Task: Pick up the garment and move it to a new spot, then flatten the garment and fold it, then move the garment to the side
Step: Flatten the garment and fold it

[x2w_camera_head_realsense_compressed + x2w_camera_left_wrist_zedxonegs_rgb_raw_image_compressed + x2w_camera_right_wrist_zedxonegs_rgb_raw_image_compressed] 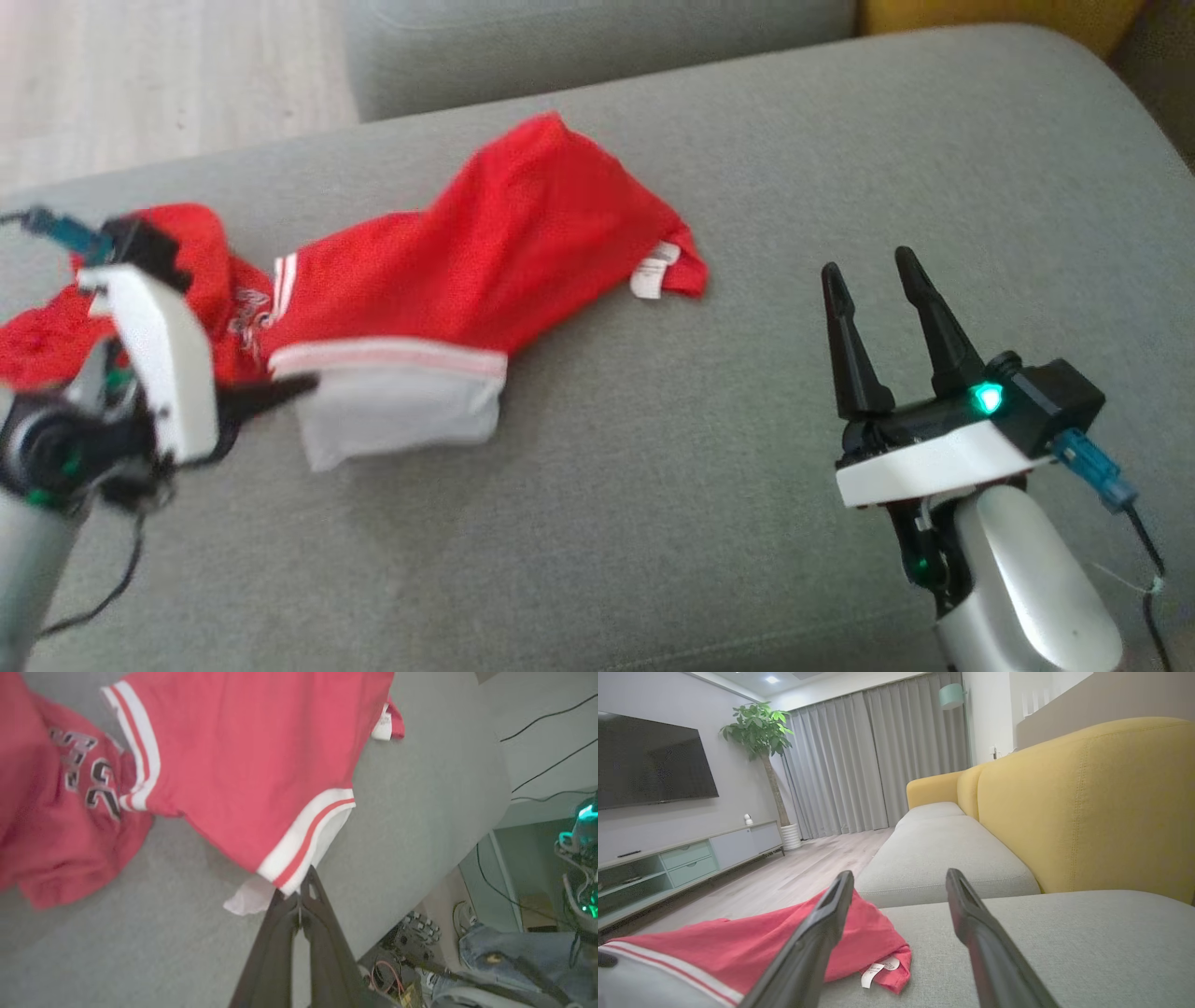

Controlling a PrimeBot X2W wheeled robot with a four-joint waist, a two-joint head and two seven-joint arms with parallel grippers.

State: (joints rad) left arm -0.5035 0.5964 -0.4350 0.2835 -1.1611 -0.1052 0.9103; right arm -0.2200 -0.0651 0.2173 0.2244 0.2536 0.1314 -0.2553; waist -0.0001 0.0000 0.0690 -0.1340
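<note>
The garment [485, 252] is red with white-and-red striped trim, a white lining and a white label, and it lies crumpled across the grey sofa seat [747, 467]. My left gripper [299, 383] reaches in from the lower left. In the left wrist view my left gripper [296, 886] is shut on the striped hem corner of the garment [243, 765]. My right gripper [868, 266] hovers open at the lower right, well clear of the cloth. In the right wrist view the right gripper [900, 877] points past the garment [761, 942], whose label end shows between its fingers.
A yellow backrest [1087, 802] runs along the seat's right side and a second grey cushion [597, 47] lies beyond. Wooden floor [140, 75] shows at the upper left. A person's leg in jeans [514, 952] stands beside the seat's edge. Bare seat stretches between the two grippers.
</note>
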